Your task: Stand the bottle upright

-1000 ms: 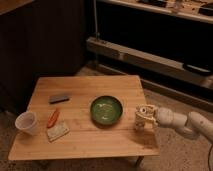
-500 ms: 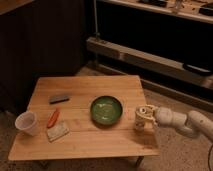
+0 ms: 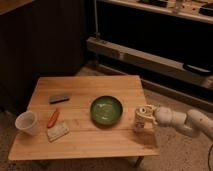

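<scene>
Hardly anything has shifted since the earlier frame: bottle and gripper sit at the same spot by the right edge of the table, and the other items are unmoved

Bottle [image 3: 140, 121]: cream-white, standing about upright on the wooden table [image 3: 100, 142], near its right edge, base on the boards. Narrower top points up.

My gripper [image 3: 146, 110]: at the bottle's upper part, coming in from the right, touching or just about touching it. Whether the pincer is pinching the bottle or spread, I cannot tell. My white arm [image 3: 181, 121] runs off to the right, beyond the table edge.

Green bowl [image 3: 106, 109]: just left of the bottle, apart from it, near the table's middle.

Left half of the table, well apart from the bottle:
- dark flat object [image 3: 59, 98], toward the back
- orange object [image 3: 53, 118], lying slantwise
- pale flat packet [image 3: 58, 132], just in front of the orange object
- translucent white cup [image 3: 26, 122], upright at the left edge

Dark shelving [image 3: 150, 55] stands behind the table
</scene>
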You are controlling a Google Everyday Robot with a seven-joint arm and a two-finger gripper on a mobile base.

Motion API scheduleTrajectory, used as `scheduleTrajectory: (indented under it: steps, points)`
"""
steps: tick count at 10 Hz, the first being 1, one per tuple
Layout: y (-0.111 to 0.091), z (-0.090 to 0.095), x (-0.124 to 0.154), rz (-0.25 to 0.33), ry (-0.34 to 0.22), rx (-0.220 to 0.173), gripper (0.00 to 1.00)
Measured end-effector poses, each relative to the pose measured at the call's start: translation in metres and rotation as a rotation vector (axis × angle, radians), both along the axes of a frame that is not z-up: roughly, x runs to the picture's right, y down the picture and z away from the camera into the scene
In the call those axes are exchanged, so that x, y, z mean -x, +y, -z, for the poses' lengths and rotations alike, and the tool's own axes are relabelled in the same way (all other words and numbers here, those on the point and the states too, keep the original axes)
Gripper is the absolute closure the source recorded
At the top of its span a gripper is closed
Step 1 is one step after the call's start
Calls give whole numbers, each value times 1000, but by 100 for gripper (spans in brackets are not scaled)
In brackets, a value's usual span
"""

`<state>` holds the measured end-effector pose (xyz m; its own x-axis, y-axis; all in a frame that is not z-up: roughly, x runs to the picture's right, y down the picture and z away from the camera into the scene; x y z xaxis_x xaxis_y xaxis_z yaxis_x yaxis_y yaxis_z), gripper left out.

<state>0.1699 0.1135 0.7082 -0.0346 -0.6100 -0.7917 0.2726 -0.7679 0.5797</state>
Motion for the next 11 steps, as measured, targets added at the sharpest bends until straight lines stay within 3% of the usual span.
scheduleTrajectory:
  steps: [2,4,11]
  points:
    - [0,2,-2,9,-7,-2,23]
    - [0,3,-2,20,-23,-3,22]
    - [-1,5,-7,30,-52,7,87]
